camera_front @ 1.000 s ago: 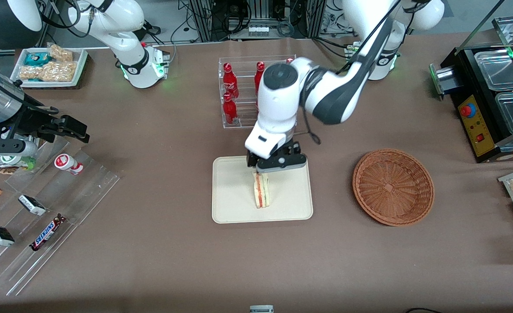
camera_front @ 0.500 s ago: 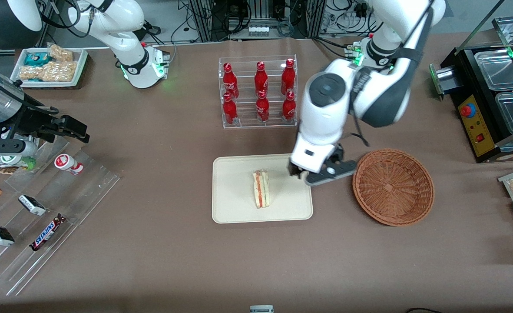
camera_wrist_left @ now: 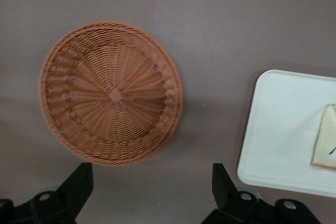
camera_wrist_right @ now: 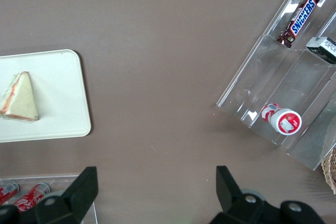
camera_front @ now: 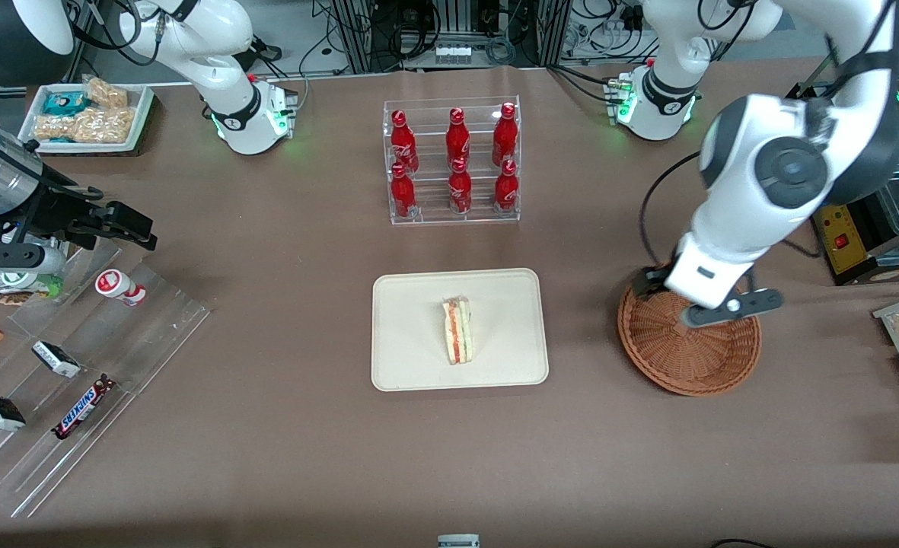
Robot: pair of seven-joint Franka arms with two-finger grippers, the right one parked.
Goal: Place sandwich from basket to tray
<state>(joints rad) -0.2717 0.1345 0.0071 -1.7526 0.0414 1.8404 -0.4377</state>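
Front view: gripper (camera_front: 693, 304) spread above basket (camera_front: 689, 358).

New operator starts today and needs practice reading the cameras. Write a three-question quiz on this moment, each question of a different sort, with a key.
1. True or false: the sandwich lies on the tray.
2. Multiple choice: the gripper is
A. closed on the sandwich
B. open, above the basket, holding nothing
C. resting on the bottle rack
3. Fill in: the basket holds ____.

Key
1. True. It sits near the tray's middle, filling edge up, nothing touching it.
2. B. The wrist view shows both fingers spread apart with only table between them.
3. Nothing. Its woven floor is bare in the wrist view.
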